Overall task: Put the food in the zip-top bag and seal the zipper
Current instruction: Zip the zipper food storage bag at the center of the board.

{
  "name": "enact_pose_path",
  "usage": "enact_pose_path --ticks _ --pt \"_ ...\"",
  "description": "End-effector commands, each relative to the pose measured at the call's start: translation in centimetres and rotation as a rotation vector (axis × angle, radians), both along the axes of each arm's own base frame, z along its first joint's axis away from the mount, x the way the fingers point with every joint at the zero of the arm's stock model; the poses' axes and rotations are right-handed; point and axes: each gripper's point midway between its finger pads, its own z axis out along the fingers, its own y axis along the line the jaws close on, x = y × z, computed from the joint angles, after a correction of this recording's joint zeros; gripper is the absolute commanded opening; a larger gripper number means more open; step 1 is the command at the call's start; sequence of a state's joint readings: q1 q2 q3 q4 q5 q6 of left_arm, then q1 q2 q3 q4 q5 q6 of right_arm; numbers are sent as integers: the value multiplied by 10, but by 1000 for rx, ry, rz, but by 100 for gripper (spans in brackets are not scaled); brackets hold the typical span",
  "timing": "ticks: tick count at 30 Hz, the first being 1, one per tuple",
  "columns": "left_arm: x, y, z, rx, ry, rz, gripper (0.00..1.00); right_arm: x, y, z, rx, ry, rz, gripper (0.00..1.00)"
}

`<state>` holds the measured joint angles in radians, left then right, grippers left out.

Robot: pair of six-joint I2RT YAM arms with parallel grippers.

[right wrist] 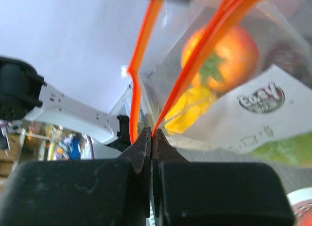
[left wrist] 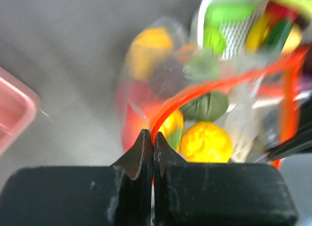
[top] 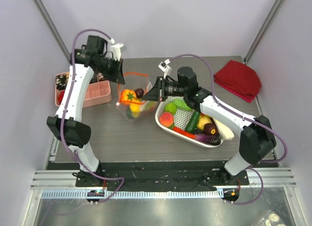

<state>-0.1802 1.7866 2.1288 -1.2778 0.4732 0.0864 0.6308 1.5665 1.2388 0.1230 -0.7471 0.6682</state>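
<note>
The clear zip-top bag (top: 133,100) hangs in the air between my two grippers, above the grey table. It holds several toy foods: an orange one (top: 128,95), a dark purple one (top: 139,93), and yellow and green ones below. My left gripper (top: 120,75) is shut on the red-orange zipper strip (left wrist: 195,89) at the bag's left end. My right gripper (top: 150,93) is shut on the zipper strip (right wrist: 204,46) at the right end. The two strips of the mouth stand apart in the right wrist view. The bag's white label (right wrist: 261,97) shows there.
A white mesh basket (top: 185,121) right of the bag holds several more toy fruits and vegetables. A pink compartment tray (top: 92,92) stands at the left behind the left arm. A red cloth (top: 239,79) lies at the back right.
</note>
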Motion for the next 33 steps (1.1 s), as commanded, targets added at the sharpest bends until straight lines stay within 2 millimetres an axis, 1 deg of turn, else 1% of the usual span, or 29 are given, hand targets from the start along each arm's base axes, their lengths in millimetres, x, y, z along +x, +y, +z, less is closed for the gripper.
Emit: enact_pose_path --ticks 1,2,3,4,6,7,9,10,12,13,14,15,16,17,18,19,20,21,22,23,24,25,26,27,29,30,31,32,33 --pt "-51 -3 -46 12 249 -95 0 19 4 7 79 74 -113 1" --pt "-53 -5 -52 3 261 -109 0 25 3 2 75 86 -147 1" --pt "-53 -8 -54 -13 272 -114 1 25 4 -2 75 117 -160 1" --pt "-55 -13 -55 -42 287 -124 1 28 4 -10 67 132 -177 1" --pt "-55 -17 -59 -71 301 -122 1 31 5 -19 56 162 -204 1" --pt "-55 -21 -58 -91 303 -130 1 32 7 -24 50 176 -210 1" --pt "-55 -24 -56 -117 291 -138 4 36 5 -25 51 179 -234 1" --pt "-57 -25 -50 -129 269 -142 9 36 5 -24 53 173 -239 1" --pt "-57 -26 -39 -165 226 -142 17 41 0 -19 62 154 -271 1" --pt "-58 -25 -29 -200 172 -127 26 41 -1 -18 67 148 -280 1" --pt "-54 -20 -20 -247 139 -105 33 42 -7 -11 82 135 -294 1" --pt "-55 -16 -13 -280 107 -84 41 43 -10 -8 89 124 -308 1" --pt "-47 -13 -15 -319 76 -41 53 43 -13 -12 83 127 -318 1" --pt "-55 -7 -1 -333 6 -28 58 43 -18 -11 86 121 -329 1" --pt "-56 2 5 -363 -26 -14 61 42 -22 -7 96 113 -335 1" --pt "-58 4 -6 -378 -37 -11 63 39 -24 -12 95 120 -336 1" --pt "-70 6 5 -387 -95 -29 64 39 -27 -12 100 123 -342 1" --pt "-78 6 3 -384 -116 -55 65 37 -29 -11 106 119 -342 1" --pt "-86 6 -1 -374 -126 -65 66 35 -31 -17 100 131 -346 1" --pt "-95 9 -16 -338 -150 -107 66 35 -32 -19 100 133 -348 1" --pt "-108 9 -14 -324 -193 -136 68 35 -33 -18 106 136 -352 1" --pt "-116 9 -19 -316 -206 -158 68 35 -35 -21 108 144 -359 1" --pt "-125 10 -35 -296 -211 -192 68 36 -35 -22 111 148 -362 1" --pt "-139 8 -30 -298 -265 -229 69 38 -36 -20 124 155 -369 1" --pt "-152 7 -40 -253 -333 -292 70 39 -36 -21 132 165 -373 1" --pt "-158 7 -47 -210 -408 -325 69 39 -36 -19 141 159 -374 1" --pt "-158 10 -55 -168 -439 -319 68 39 -36 -22 140 171 -377 1" --pt "-160 8 -59 -154 -464 -336 67 39 -36 -23 139 172 -377 1" --pt "-162 7 -72 -149 -463 -333 64 39 -36 -23 142 173 -377 1"
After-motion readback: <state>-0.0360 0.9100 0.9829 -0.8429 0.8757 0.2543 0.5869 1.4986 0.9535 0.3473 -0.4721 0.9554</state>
